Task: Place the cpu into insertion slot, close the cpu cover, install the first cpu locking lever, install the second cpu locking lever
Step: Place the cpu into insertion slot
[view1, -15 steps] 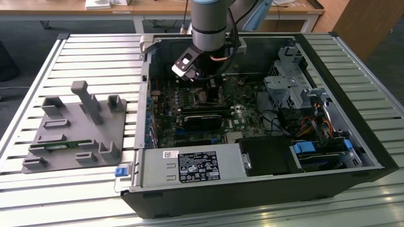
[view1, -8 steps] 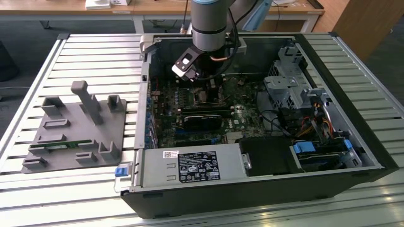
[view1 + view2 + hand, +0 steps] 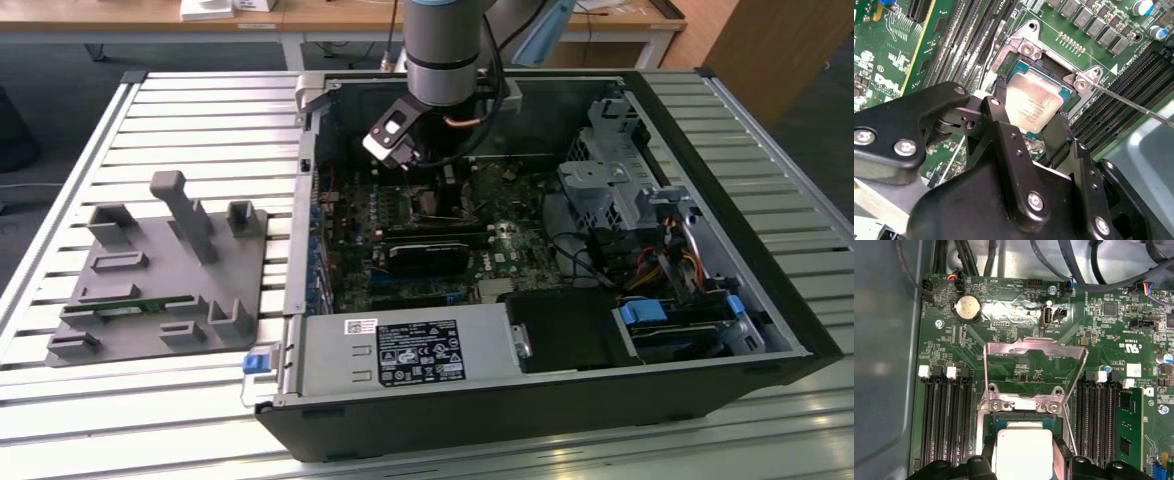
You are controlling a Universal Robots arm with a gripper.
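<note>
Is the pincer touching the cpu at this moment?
Touching. In the second wrist view the pincer has its fingers pressed against opposite edges of the cpu, with no gap showing on either side.

Open black computer case [image 3: 534,410] on a slatted metal table [image 3: 80,150], grey fixture tray [image 3: 160,280] at the exterior view's left, green motherboard [image 3: 1004,290], round coin battery [image 3: 967,308], black memory slots [image 3: 946,410]
</note>
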